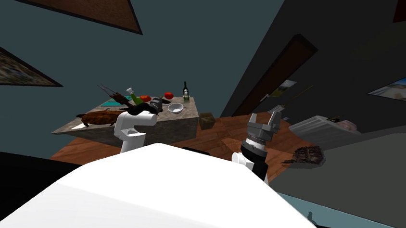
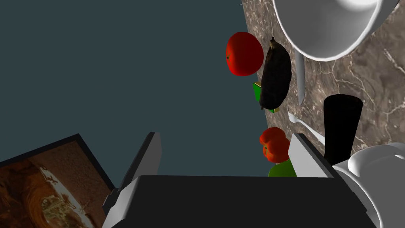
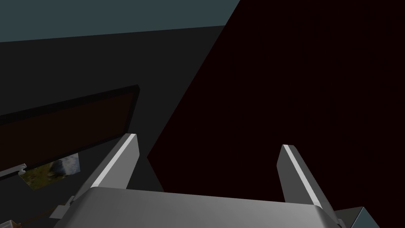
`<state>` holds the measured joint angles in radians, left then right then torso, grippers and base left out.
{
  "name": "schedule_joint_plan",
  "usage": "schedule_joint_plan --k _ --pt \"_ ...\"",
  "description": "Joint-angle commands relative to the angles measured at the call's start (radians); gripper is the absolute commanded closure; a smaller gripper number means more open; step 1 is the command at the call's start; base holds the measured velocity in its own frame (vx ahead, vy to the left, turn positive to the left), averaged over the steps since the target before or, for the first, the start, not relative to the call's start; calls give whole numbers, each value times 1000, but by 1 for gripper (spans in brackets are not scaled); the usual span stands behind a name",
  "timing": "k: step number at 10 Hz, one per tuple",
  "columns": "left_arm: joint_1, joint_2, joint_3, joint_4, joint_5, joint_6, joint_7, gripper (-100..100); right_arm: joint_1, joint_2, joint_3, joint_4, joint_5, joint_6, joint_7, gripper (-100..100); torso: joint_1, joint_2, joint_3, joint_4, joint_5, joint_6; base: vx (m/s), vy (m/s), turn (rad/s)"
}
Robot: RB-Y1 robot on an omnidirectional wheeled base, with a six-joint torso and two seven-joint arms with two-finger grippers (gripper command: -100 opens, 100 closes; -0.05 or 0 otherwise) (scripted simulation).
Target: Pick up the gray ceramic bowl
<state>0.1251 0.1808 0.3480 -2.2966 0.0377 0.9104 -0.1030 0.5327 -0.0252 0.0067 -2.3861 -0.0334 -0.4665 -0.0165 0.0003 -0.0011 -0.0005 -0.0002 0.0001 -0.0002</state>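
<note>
While the bowl (image 2: 328, 31) sits on the brown stony table (image 2: 368, 87), open side up and pale grey-white, my left gripper (image 2: 227, 156) is near it but not touching it; its two fingers stand wide apart with nothing between them. Just beside the bowl lies a thin grey knife (image 2: 300, 79); next to that lies a dark eggplant (image 2: 275, 77), and a red tomato (image 2: 244, 53) is right beside the eggplant. A red pepper (image 2: 275, 144) is closer to my left gripper, near one finger; a black thing (image 2: 342, 126) that I cannot name is on the table near that finger too. My right gripper (image 1: 264, 121) is held up over the wooden floor (image 1: 222, 144), well apart from the table; its fingers are wide apart too and hold nothing.
</note>
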Motion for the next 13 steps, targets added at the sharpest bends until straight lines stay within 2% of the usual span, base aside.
schedule_joint_plan --k 1,5,8,10,13 --pt "-11 1 5 3 4 50 -4 -100 0 0 0 0 0 0 0 0 0 0 0 0 0 0 18 1 -14" --pt "-29 -1 12 7 9 135 -12 -100 0 0 0 0 0 0 0 0 0 -1 0 0 0 0 15 2 -7" --pt "-61 -5 20 16 19 230 -30 -100 0 0 0 0 0 0 0 0 0 -1 -1 0 0 0 30 7 -13" --pt "-61 -5 20 16 19 276 -30 -100 0 0 0 0 0 0 0 0 1 -2 -1 0 0 0 26 9 -5" --pt "-89 -7 22 26 29 371 -50 -100 0 0 0 0 0 0 0 0 1 -1 -1 0 0 0 36 10 -11"
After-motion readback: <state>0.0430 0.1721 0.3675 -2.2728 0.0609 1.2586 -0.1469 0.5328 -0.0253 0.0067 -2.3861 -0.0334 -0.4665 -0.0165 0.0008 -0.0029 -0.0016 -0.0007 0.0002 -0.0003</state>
